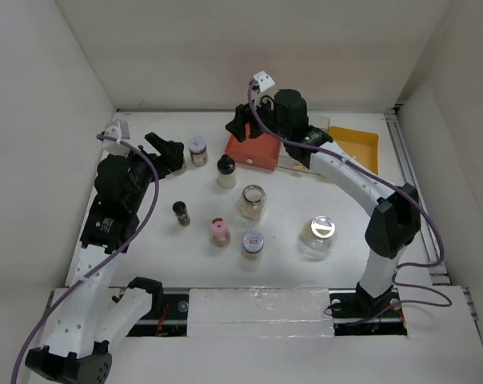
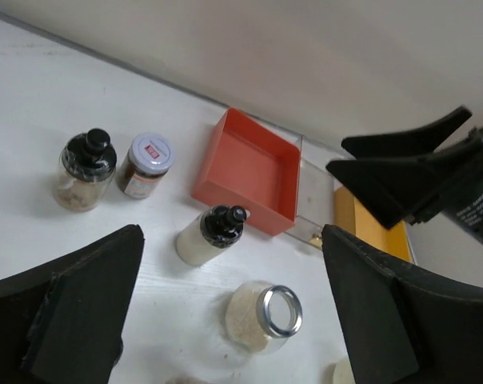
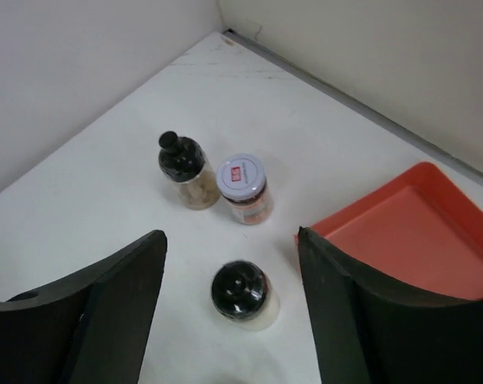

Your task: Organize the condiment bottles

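Note:
Eight condiment bottles stand on the white table. A grey-lidded jar (image 1: pixel 197 150), a black-capped white bottle (image 1: pixel 226 172), a glass jar (image 1: pixel 253 202), a dark slim shaker (image 1: pixel 181 213), a pink-capped bottle (image 1: pixel 219 232), a second grey-lidded jar (image 1: pixel 253 243) and a larger glass jar (image 1: pixel 318 237) are in plain sight. A second black-capped bottle (image 3: pixel 182 170) is partly hidden behind my left gripper in the top view. My left gripper (image 1: pixel 168 152) is open and empty at the far left. My right gripper (image 1: pixel 241 130) is open and empty, above the black-capped white bottle (image 3: pixel 241 293).
A red tray (image 1: pixel 256 152), a clear tray (image 1: pixel 289 162) and an orange tray (image 1: pixel 357 146) sit in a row at the back right. White walls close the table at the back and both sides. My right gripper (image 2: pixel 409 170) shows in the left wrist view.

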Controlling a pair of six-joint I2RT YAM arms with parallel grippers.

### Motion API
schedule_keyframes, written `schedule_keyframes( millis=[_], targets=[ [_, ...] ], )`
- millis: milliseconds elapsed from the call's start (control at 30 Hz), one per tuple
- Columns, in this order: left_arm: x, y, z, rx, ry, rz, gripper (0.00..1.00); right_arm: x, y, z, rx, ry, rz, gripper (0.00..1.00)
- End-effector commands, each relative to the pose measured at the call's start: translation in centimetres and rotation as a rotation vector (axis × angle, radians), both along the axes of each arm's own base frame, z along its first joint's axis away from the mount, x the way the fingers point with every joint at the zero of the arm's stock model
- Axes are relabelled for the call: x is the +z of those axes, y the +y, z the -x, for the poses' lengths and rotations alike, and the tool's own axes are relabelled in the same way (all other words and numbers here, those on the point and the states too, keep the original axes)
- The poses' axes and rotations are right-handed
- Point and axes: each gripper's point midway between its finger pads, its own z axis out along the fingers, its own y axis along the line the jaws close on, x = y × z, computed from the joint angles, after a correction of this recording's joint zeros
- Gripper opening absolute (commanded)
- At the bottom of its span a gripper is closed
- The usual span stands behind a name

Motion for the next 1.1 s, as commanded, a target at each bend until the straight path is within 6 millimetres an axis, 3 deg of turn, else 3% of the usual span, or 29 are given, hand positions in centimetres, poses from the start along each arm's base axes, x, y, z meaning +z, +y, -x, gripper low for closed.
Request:
schedule_keyframes(
  millis=[0,33,100,133,167,300,333,367,400,433,467,500,567,600,633,767,933,1000,1067],
  targets=[
    [3.5,-0.1,1.0,-0.036,-0.085,-0.029,0.86,2.4,3.0,0.9,0.07,-0.054,-0.015,0.7],
    [4.6,0.0,1.5,-0.036,-0.115,-0.034,0.82,2.4,4.2,0.4,0.082,-0.062,-0.011,0.38],
    [6.1,0.9,3.0,-0.008,-0.171,-0.033,0.69,1.7,6.2,0.8,0.109,-0.05,0.011,0.14],
    [7.0,1.2,3.6,0.004,-0.207,-0.025,0.61,3.2,7.0,0.6,0.113,-0.081,0.001,0.07],
    [7.4,1.6,4.2,0.017,-0.228,-0.034,0.46,1.6,8.1,0.2,0.119,-0.07,0.028,0.0],
    [8.8,3.8,5.8,0.115,-0.29,-0.023,0.08,1.2,11.2,-0.4,0.125,-0.084,0.021,0.0],
    [8.7,4.3,6.1,0.142,-0.295,-0.02,0.06,1.0,12.1,0.0,0.15,-0.086,0.017,0.0],
    [8.2,4.3,6.1,0.141,-0.285,-0.009,0.06,2.0,12.6,-0.2,0.158,-0.106,-0.002,0.08],
    [7.7,4.3,6.1,0.141,-0.28,-0.01,0.09,0.7,13.6,-0.3,0.17,-0.095,0.007,0.31],
    [8.1,4.4,6.5,0.142,-0.311,-0.001,0.18,0.3,14.0,-0.5,0.179,-0.09,0.009,0.39],
    [7.6,4.3,6.3,0.141,-0.297,0.004,0.25,0.2,14.8,-0.1,0.191,-0.093,0.006,0.45],
    [6.8,4.5,6.2,0.153,-0.293,0.004,0.32,0.8,15.6,0.4,0.204,-0.102,-0.002,0.57],
    [6.8,4.9,6.6,0.171,-0.314,0.012,0.42,-1.5,17.0,0.5,0.221,-0.073,0.022,0.65],
    [6.4,4.9,6.3,0.171,-0.311,0.011,0.43,-0.6,17.8,1.0,0.234,-0.089,0.007,0.68],
    [6.7,5.0,6.7,0.172,-0.324,0.015,0.43,-2.2,18.2,0.3,0.221,-0.077,0.021,0.74],
    [6.1,4.5,6.5,0.15,-0.33,0.015,0.49,-4.2,19.2,-0.7,0.182,-0.079,0.03,0.79],
    [5.4,3.7,6.0,0.115,-0.318,0.031,0.49,-5.9,20.2,-2.7,0.129,-0.111,0.009,0.79],
    [5.2,3.5,5.9,0.102,-0.319,0.031,0.49,-7.6,20.5,-3.5,0.105,-0.1,0.012,0.81],
    [5.0,3.2,5.6,0.091,-0.309,0.027,0.49,-7.7,20.7,-4.1,0.08,-0.111,-0.009,0.81]
  ],
)
